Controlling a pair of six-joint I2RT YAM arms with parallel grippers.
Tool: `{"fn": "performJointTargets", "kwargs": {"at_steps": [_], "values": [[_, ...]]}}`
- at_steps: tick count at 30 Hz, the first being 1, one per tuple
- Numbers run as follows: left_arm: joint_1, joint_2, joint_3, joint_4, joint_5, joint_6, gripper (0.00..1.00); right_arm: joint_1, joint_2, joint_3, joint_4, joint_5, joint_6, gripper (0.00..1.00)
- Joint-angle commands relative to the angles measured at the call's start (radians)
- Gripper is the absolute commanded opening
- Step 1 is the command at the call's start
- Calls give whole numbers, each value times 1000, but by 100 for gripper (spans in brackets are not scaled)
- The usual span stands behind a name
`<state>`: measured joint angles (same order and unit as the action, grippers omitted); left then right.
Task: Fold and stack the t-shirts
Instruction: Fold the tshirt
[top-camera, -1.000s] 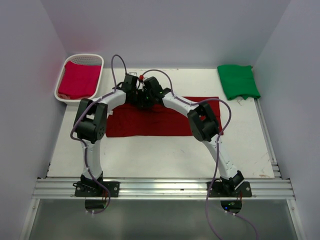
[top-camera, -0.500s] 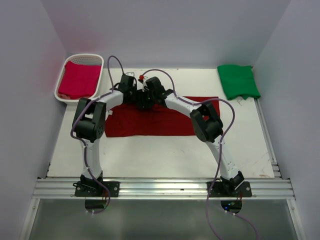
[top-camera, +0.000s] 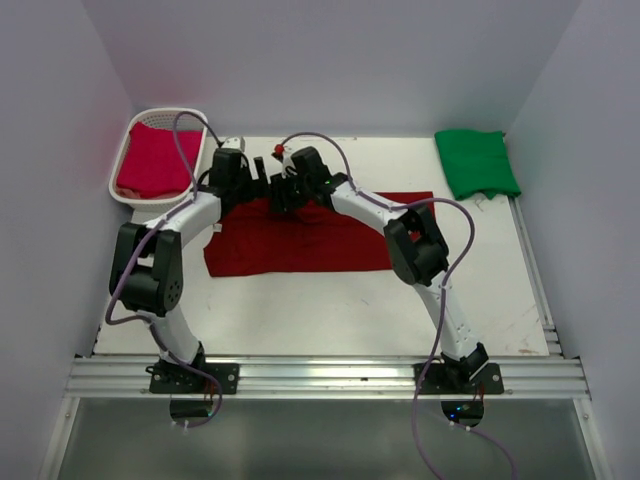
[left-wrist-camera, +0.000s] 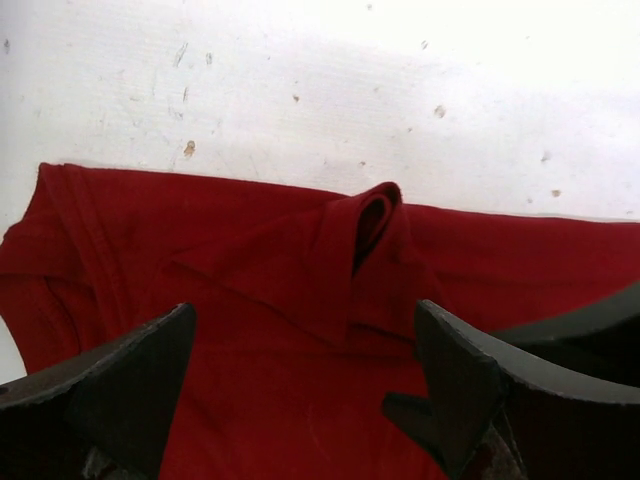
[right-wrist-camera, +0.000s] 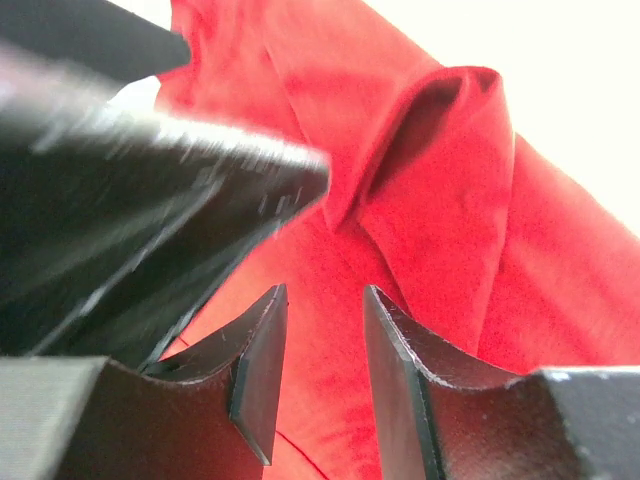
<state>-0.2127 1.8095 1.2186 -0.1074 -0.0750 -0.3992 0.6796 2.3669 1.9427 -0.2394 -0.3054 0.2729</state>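
- A white table (top-camera: 300, 310) with pale walls on three sides is seen from above; two arms are bolted to a metal rail (top-camera: 330, 378) at the near edge.
- The dark maroon t-shirt (top-camera: 300, 240) is spread flat across the middle of the table, wider than it is deep.
- The green t-shirt (top-camera: 476, 163) is folded at the far right corner, well apart from the maroon one.
- The crimson t-shirt (top-camera: 155, 160) is folded inside a white lattice basket (top-camera: 150, 114) at the far left corner.
- Both arms are bent inward over the maroon shirt's far edge, so its upper middle is covered from above.
- The left gripper (top-camera: 258, 180) is spread wide, with nothing held; in its wrist view only cloth lies below the gap.
- The right gripper (top-camera: 282, 192) is just beside it, jaws a little apart; no cloth is seen pinched between them.
- A small raised fold (left-wrist-camera: 365, 230) of maroon cloth stands up near the shirt's far hem, just ahead of both grippers.
- Purple cables (top-camera: 460, 240) loop over the arms, and one crosses the basket's rim.
- In the right wrist view, a blurred dark shape (right-wrist-camera: 120, 180) fills the left side and cannot be made out clearly.
- The shirt's sleeves and collar cannot be told apart from above.
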Motion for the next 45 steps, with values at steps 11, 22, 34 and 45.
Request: {"fn": "performJointTargets", "kwargs": {"at_steps": [11,22,34,45], "values": [[18,-344,-225,141,100,-127,95,0,166,292,-90,0,-20,39],[19,-479,-295,110,83,-147,95,3,138,188,-52,32,-32,38],[18,-584,-327,52,101,-184,95,2,152,177,-72,81,-57,27],[19,-604,-324,31,101,-171,95,1,111,121,-54,83,-58,7]]}}
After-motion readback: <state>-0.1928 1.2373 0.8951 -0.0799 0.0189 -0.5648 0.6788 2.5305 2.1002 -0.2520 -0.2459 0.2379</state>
